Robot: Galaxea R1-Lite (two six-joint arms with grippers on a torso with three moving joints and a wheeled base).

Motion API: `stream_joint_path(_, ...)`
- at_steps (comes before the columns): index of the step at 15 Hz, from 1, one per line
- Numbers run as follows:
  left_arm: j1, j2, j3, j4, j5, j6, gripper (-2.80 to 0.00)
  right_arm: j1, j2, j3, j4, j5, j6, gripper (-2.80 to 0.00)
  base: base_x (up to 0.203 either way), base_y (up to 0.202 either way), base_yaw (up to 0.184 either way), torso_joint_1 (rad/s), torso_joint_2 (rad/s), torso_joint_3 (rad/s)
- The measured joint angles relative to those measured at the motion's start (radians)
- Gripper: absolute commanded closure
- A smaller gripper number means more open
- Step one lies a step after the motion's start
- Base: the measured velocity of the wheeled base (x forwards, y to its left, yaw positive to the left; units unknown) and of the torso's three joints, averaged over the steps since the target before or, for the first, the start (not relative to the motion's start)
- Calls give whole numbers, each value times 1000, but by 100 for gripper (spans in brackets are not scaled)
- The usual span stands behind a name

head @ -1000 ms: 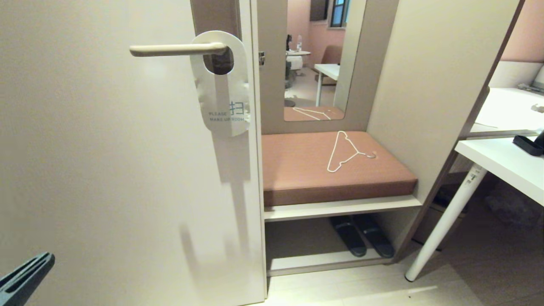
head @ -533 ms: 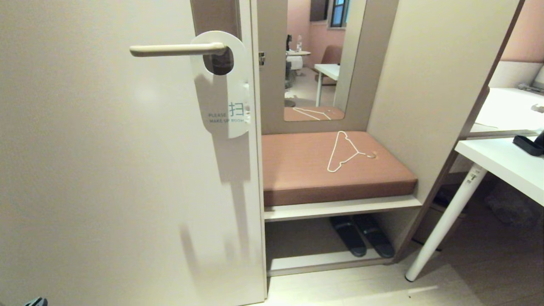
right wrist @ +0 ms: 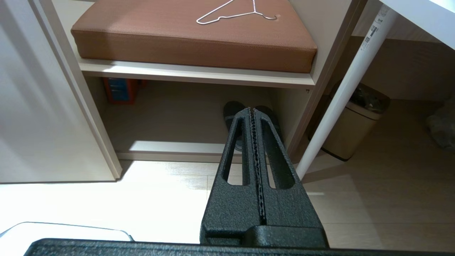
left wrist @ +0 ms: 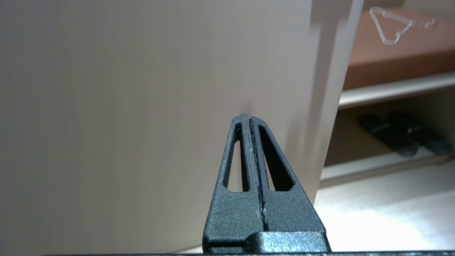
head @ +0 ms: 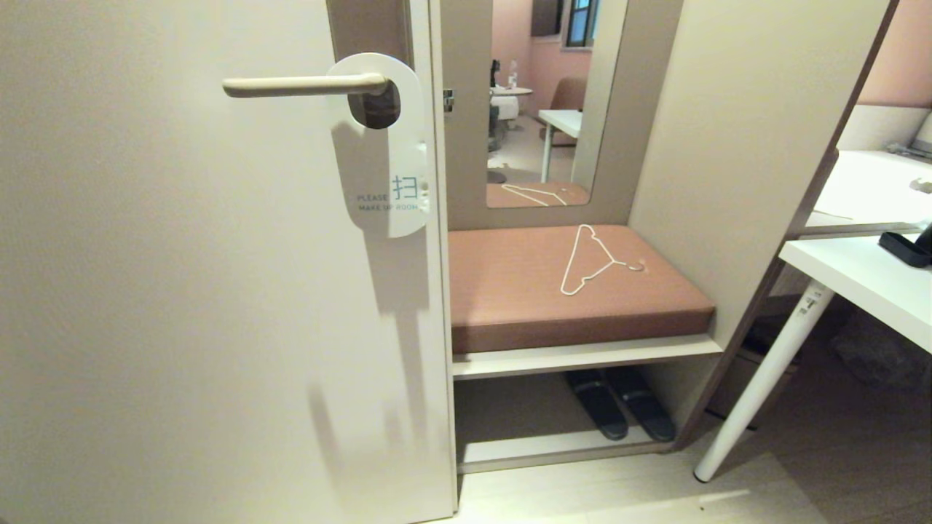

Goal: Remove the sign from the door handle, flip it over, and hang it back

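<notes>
Now the left gripper [left wrist: 250, 119] is gone from the head view: a second ago its tip showed at the near left corner, half a second ago only a sliver. Its wrist view shows it low, facing the bare door [head: 182, 291], jaws pressed together on nothing. Sign [head: 386, 182] hangs on the handle [head: 298, 86], lever through its hole, white "MAKE UP ROOM" face outward; it was already hanging there a second ago and still hangs straight and readable. Right gripper [right wrist: 253, 111] is parked low, fingers shut and empty, facing the shelf with slippers [right wrist: 233, 110] under the cushion [right wrist: 195, 42]. Hanger [head: 590, 258] lies on the cushion, well right of the door. Judgement: the sign looks rehung and turned, the arm appears withdrawn, and the task looks finished.
</notes>
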Motion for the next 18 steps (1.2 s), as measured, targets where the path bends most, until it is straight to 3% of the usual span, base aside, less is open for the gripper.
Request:
stream_joint_path(6, 0, -52, 0, 4, 6, -18, 0, 0, 0, 0, 0, -1, 0, 0, 0, 0, 0, 0, 0, 0)
stream_joint_path(10, 0, -55, 0, 75, 33, 83, 0, 0, 0, 0, 0, 0, 0, 0, 0, 0, 0, 0, 0, 0)
stream_joint_path(18, 0, -56, 0, 78, 39, 53, 0, 0, 0, 0, 0, -1, 0, 0, 0, 0, 0, 0, 0, 0)
